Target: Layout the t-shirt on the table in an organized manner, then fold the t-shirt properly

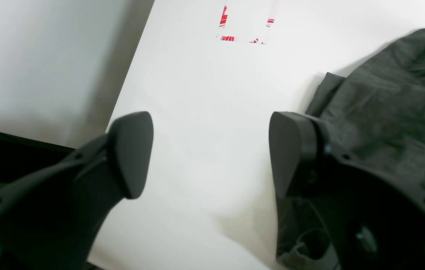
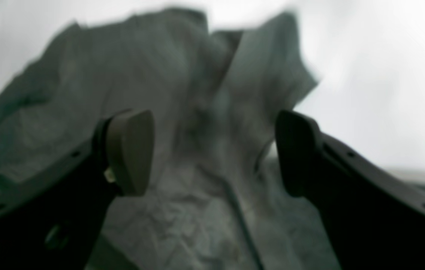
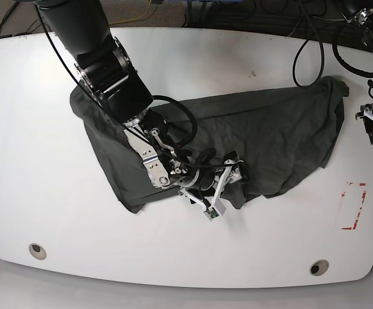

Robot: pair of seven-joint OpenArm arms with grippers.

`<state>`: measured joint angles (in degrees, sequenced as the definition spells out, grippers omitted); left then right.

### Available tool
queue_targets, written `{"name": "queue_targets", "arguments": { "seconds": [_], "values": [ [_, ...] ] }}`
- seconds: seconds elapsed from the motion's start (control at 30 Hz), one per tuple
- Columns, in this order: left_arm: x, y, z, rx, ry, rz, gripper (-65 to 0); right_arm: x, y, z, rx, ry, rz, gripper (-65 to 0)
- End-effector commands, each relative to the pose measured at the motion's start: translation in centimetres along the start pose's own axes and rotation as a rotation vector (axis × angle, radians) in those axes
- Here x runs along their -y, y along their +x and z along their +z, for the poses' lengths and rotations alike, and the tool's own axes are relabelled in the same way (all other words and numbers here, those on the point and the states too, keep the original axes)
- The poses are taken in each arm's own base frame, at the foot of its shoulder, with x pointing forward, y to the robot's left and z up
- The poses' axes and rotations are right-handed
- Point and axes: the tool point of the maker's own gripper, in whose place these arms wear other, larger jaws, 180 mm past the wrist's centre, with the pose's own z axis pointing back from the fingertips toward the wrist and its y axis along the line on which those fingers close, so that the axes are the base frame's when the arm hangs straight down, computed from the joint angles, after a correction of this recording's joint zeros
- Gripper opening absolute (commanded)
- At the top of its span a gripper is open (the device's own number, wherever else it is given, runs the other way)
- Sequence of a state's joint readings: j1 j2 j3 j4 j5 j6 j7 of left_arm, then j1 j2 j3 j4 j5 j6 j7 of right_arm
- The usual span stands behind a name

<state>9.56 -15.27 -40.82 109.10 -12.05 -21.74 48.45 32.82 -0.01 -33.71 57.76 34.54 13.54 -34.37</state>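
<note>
While both claws gape empty, the t-shirt (image 3: 263,138) sprawls rumpled across the table (image 3: 32,161).

Open right claw (image 2: 214,153) over t-shirt (image 2: 182,93)

A robotics laboratory workstation is shown. A white glossy table (image 3: 38,161) is used as a dedicated work surface, marked with a red tape rectangle (image 3: 353,206) near its right edge and fitted with two round grommets (image 3: 37,250) along its front edge. Bundled cables (image 3: 238,16) are seen behind the table.
</note>
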Motion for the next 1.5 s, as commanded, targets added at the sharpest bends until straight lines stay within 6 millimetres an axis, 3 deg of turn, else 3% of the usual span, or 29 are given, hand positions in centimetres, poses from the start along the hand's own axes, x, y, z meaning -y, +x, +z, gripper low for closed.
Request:
{"name": "queue_targets", "arguments": {
  "seconds": [0.0, 0.27, 0.37, 0.73, 0.97, 1.2, 1.37, 1.47],
  "values": [
    [-0.5, 1.4, 0.3, 0.045, 0.013, -0.012, -20.0, -0.7, 2.8, 0.4, 0.067, 0.018, 0.022, -16.9],
    [-0.5, 1.4, 0.3, 0.045, 0.013, -0.012, -20.0, -1.7, 2.5, -0.2, 0.062, 0.036, 0.011, -16.9],
    [-0.5, 1.4, 0.3, 0.045, 0.013, -0.012, -20.0, -1.1, 1.7, -0.6, 0.043, 0.023, -0.006, -16.9],
    [-0.5, 1.3, 0.3, 0.044, 0.012, -0.011, -20.0, 4.4, 1.2, -1.5, 0.086, -0.109, -0.091, -16.8],
    [-0.2, 1.1, 0.3, 0.041, 0.008, 0.001, -20.0, 6.5, 1.8, -1.3, 0.114, -0.156, -0.109, -16.8],
    [0.1, 0.8, 0.2, 0.037, 0.003, 0.013, -20.0, 6.2, 1.4, -1.5, 0.105, -0.148, -0.115, -16.8],
    [0.2, 0.8, 0.2, 0.037, 0.001, 0.012, -20.0, 3.5, 1.8, -2.7, 0.101, -0.098, -0.117, -16.8],
    [0.2, 0.8, 0.2, 0.037, 0.001, 0.012, -20.0, 3.0, 1.8, -2.9, 0.092, -0.086, -0.117, -16.8]
  ]
}}
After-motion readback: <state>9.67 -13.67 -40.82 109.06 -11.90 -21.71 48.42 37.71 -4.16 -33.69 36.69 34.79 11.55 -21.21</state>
